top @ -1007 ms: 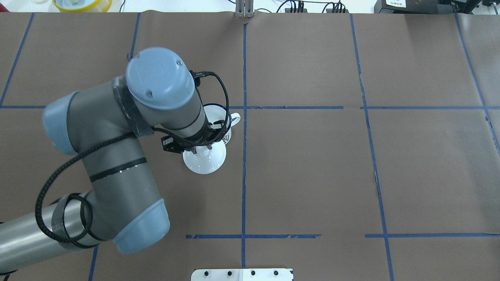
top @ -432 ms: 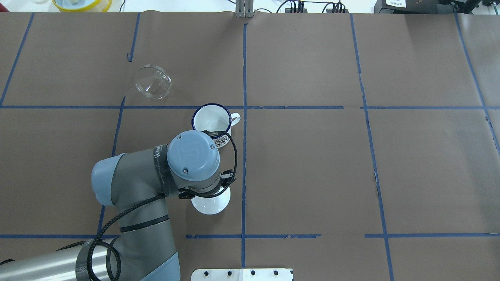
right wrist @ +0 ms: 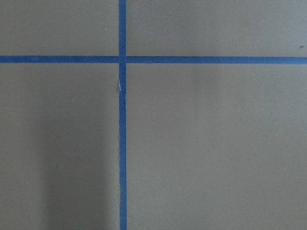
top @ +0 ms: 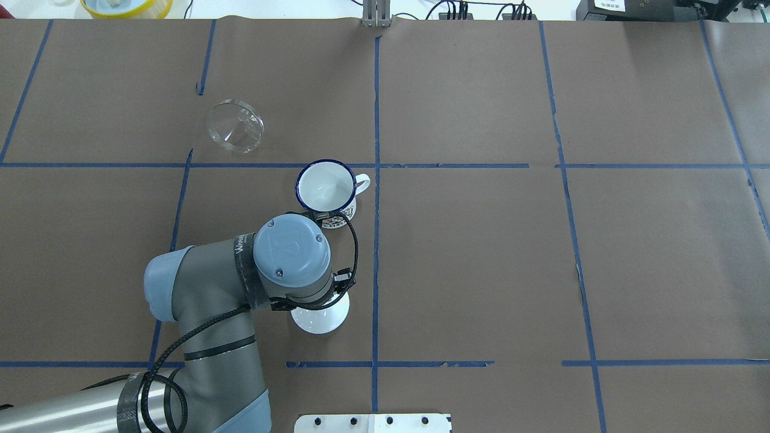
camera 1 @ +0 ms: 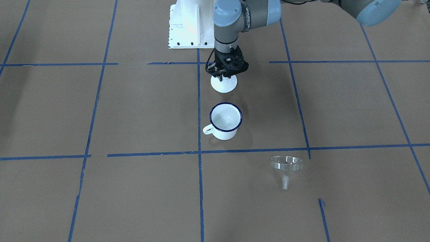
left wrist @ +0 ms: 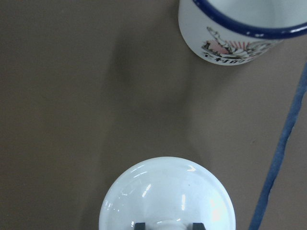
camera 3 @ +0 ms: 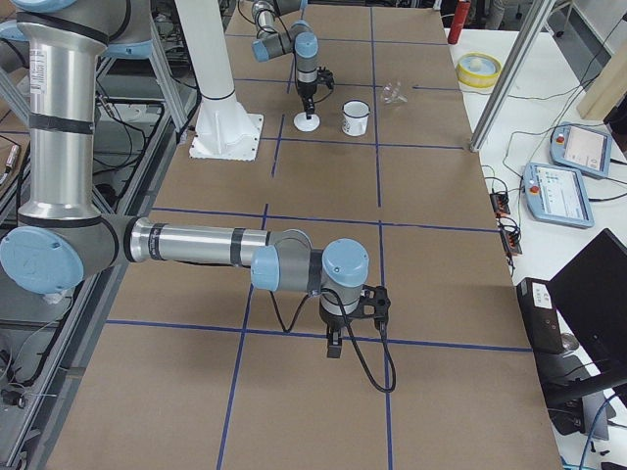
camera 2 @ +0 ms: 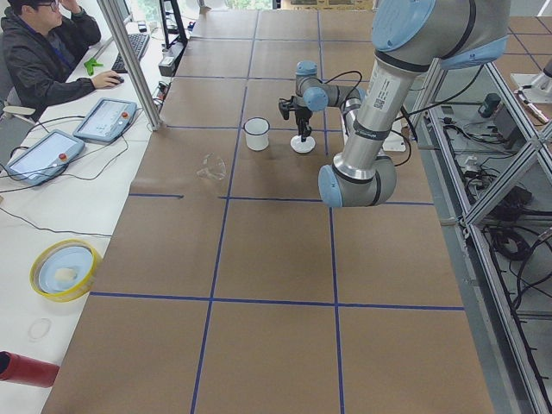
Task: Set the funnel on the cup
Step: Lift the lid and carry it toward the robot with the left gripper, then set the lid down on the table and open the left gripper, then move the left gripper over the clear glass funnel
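Front view, left gripper: My left gripper (camera 1: 224,76) pointed straight down onto the knob of the round white lid (camera 1: 224,85), which sat on the table (camera 1: 336,107) close to the robot base.
Front view, cup: The cup (camera 1: 225,121) stood upright just beyond the lid on the operators' side. It was apart from the lid, and its mouth was uncovered.
Front view, funnel: The funnel (camera 1: 286,166) rested on the table across a blue tape line (camera 1: 255,150) from the cup, well apart from it, on my left side.
Overhead view, obstruction: The left arm (top: 204,313) covered the gripper and the lid's far part. Its cable crossed the cup's near wall.
Left side view, surroundings: An operator (camera 2: 43,43) sat at the far bench with tablets (camera 2: 105,118). A yellow bowl (camera 2: 65,269) lay off the table.
Right side view, right gripper: The right gripper (camera 3: 335,345) hung low over bare table, well apart from the task's things. I could not tell how its jaws stood.
Left wrist view, jaws: The fingertips (left wrist: 139,225) sat narrow on either side of the lid's knob, holding it.
Right wrist view: I saw only brown table and crossing tape.
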You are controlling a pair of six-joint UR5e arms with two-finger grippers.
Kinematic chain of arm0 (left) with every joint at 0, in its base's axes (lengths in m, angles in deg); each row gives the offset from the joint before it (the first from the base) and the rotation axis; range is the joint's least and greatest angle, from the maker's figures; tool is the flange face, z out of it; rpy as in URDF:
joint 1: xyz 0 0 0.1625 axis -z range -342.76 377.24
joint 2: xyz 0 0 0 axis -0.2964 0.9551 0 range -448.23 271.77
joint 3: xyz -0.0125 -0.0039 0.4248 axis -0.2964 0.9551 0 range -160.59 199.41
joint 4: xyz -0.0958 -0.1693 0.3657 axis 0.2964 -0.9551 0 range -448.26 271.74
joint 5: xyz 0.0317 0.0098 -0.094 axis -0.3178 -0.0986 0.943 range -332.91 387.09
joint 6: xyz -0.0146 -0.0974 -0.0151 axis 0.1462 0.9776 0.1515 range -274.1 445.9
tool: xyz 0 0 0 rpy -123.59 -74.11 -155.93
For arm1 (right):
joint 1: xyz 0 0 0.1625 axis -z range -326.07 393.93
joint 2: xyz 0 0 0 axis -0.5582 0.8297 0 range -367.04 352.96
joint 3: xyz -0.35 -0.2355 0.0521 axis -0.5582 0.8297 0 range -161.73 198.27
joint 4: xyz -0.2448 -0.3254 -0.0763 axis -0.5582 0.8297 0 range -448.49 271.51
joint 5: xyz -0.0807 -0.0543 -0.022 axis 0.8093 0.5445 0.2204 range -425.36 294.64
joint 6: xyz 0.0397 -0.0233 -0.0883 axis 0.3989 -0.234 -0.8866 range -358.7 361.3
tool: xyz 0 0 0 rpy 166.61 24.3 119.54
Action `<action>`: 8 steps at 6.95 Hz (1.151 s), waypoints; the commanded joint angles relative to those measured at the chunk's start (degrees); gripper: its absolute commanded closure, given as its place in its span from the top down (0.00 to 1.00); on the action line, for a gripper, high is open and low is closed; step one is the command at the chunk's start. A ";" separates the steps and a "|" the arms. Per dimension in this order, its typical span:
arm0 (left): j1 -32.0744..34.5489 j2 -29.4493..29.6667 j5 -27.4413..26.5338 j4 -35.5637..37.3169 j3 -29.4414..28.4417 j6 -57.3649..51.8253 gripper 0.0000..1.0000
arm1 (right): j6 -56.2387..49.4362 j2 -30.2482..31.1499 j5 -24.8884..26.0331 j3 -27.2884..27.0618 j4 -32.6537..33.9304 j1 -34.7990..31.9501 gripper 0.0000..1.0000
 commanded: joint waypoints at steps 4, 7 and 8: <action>5.46 -0.14 0.32 0.34 4.78 -6.66 1.00 | 0.00 0.00 0.00 0.00 0.00 0.00 1.00; 25.12 -0.32 7.49 0.08 5.52 -23.54 1.00 | 0.00 0.00 0.00 0.00 0.00 0.00 1.00; 29.28 -0.23 7.88 -0.35 4.29 -24.38 1.00 | 0.00 0.00 0.00 0.00 0.00 0.00 1.00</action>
